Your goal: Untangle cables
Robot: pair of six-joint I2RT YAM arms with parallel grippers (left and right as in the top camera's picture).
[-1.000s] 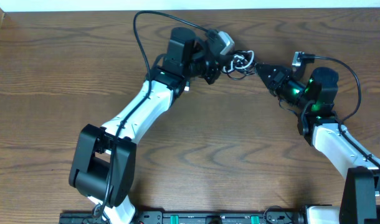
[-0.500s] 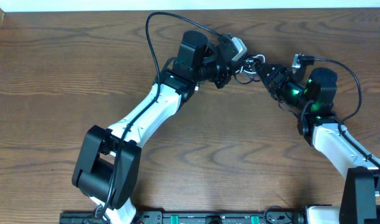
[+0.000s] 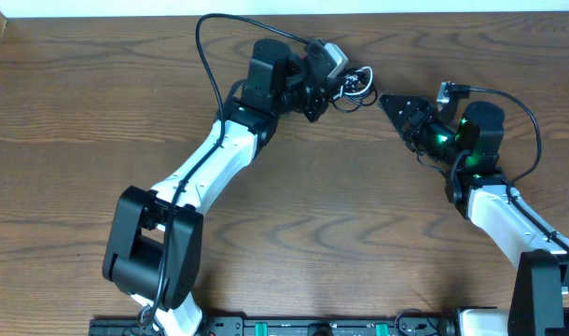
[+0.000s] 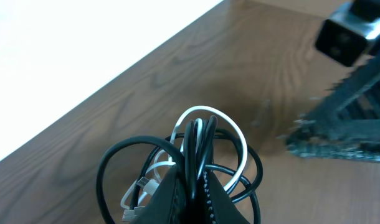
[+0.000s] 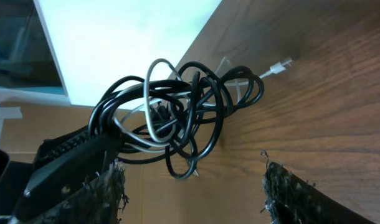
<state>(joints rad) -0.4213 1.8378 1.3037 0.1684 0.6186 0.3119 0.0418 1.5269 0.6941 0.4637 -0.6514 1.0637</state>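
The cables [image 3: 355,85] are a small tangled bundle of black cords and one white cord near the table's far edge. My left gripper [image 3: 336,92] is shut on the bundle; in the left wrist view its fingertips [image 4: 177,186] pinch several black strands of the cables [image 4: 205,140]. My right gripper [image 3: 391,105] stands open a short way to the right of the bundle, apart from it. In the right wrist view the cables [image 5: 177,115] hang ahead of the right gripper [image 5: 191,177], with nothing between its frayed pads [image 5: 106,186]. A white plug [image 5: 280,64] sticks out at the right.
The wooden table [image 3: 359,215] ends at a white strip along its far edge, just behind the bundle. A thick black arm cable [image 3: 210,56] loops up beside the left arm. The right arm's camera housing [image 4: 349,37] shows in the left wrist view.
My right gripper has opened and let go of the bundle. The left gripper swung right, then back left with the bundle, which now hangs apart from the right fingers.
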